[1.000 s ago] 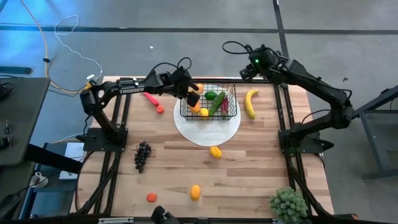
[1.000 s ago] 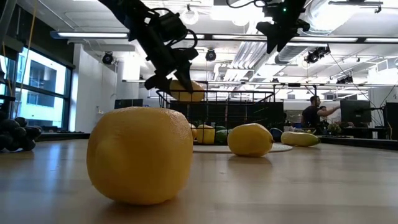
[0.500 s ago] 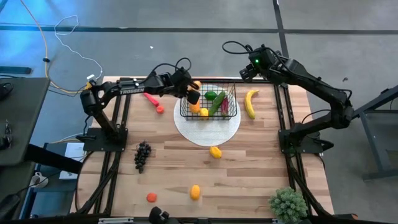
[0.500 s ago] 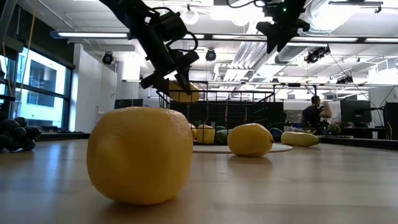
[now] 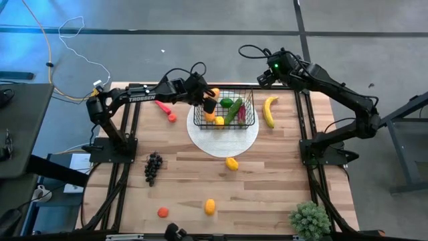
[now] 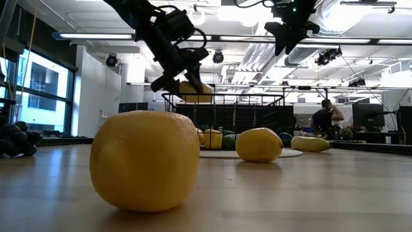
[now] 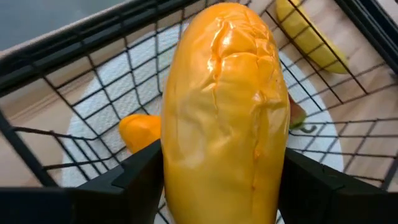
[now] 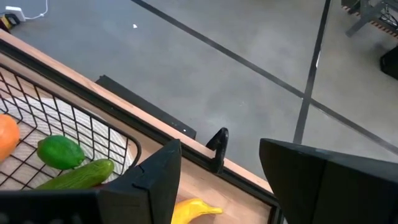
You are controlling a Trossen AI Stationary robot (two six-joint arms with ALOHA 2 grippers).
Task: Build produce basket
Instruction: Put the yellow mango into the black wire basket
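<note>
Left claw (image 7: 217, 186) grips an orange mango (image 7: 224, 112), long axis roughly level, directly above the basket (image 5: 225, 109)'s left end; right claw (image 8: 217, 180) hangs open behind the basket.

We see a grey concrete floor (image 5: 200, 17), long ceiling lights (image 6: 96, 35) and tall windows (image 6: 38, 96) at left

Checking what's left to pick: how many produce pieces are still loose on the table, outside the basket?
7: carrot and a round orange-red piece by the left arm, banana right of the basket, grapes, lemon below the plate, orange fruit and tomato at the near edge.
</note>
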